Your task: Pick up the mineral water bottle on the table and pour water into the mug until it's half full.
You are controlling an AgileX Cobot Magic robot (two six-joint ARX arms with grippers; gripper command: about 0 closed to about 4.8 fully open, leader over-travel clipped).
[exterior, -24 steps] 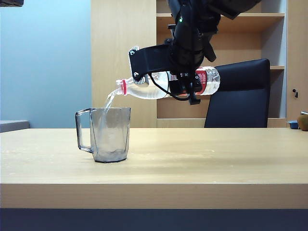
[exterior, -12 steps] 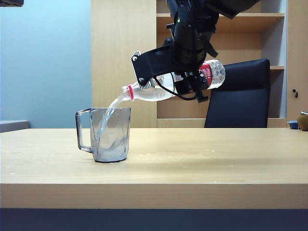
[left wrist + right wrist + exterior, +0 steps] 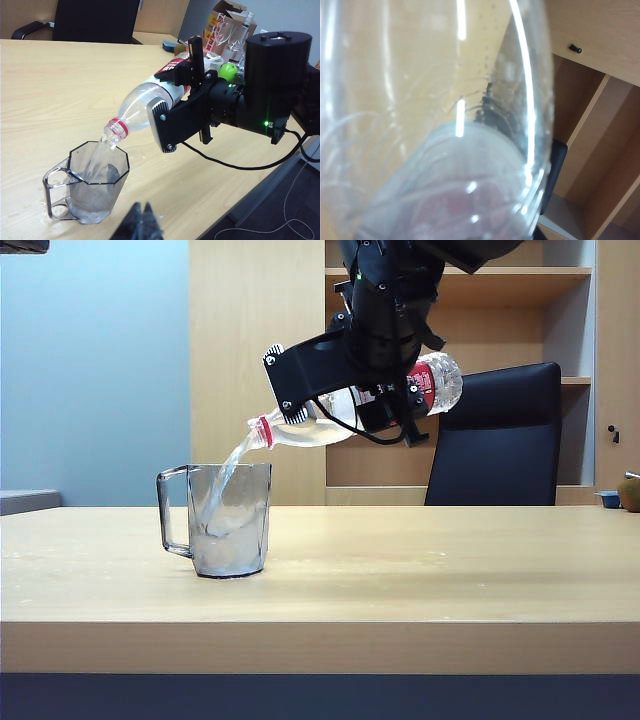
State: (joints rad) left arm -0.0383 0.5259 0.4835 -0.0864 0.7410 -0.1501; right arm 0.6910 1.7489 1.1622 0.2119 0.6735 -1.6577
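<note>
In the exterior view the right gripper [image 3: 385, 405] hangs above the middle of the table [image 3: 420, 570], its fingers clamped round the labelled body of the mineral water bottle [image 3: 330, 420]. The bottle is tilted with its red-ringed neck lower and to the left, and the water [image 3: 228, 472] runs from its mouth in a thin stream into the mug [image 3: 228, 520], which stands on the left part of the table with its handle pointing left. Water pools in the mug's lower part.

The left wrist view shows what the side-on view cannot: the mug's faceted rim from above, the stream falling inside that rim, and small wet spots on the wood beside the base. It also shows the left gripper [image 3: 141, 223], high above the table, its two dark fingertips pressed together with nothing between them.

The right wrist view is almost filled by the bottle's clear wall, with shelving behind.
</note>
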